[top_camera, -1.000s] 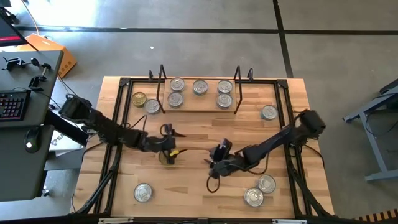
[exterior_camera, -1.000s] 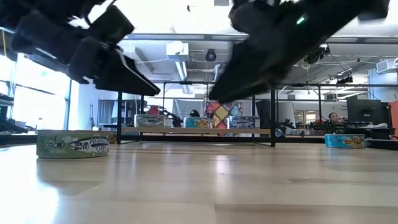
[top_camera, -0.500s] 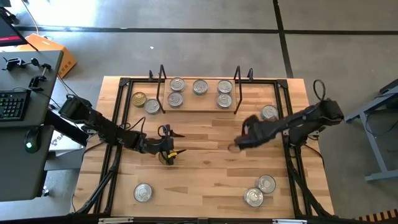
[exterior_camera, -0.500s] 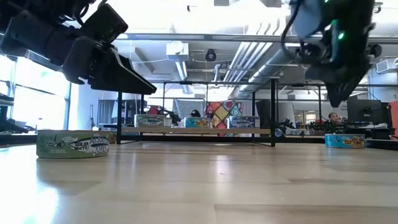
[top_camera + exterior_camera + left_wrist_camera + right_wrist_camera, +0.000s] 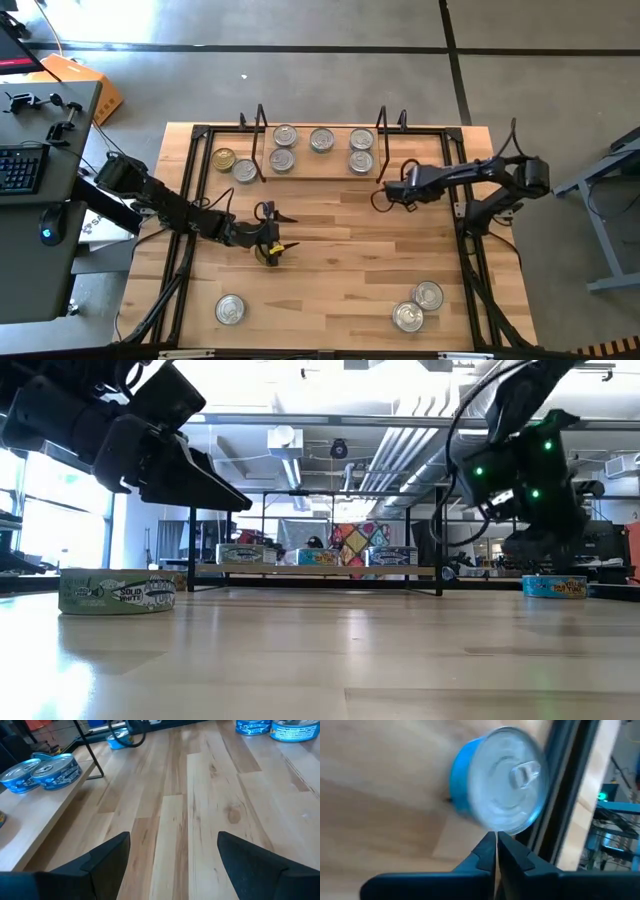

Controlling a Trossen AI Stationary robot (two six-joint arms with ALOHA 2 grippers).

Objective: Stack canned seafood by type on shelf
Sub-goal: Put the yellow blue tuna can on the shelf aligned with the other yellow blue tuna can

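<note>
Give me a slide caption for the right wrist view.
Right gripper, fingers shut, facing a blue silver-lidded tin beside the table's black frame.

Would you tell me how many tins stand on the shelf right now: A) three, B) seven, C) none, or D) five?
D: the high view shows five silver-lidded tins on the shelf between its wire uprights, three in the back row and two in front.

The green tin [image 5: 118,593] at the table's left reads "SOLID WHITE".
</note>
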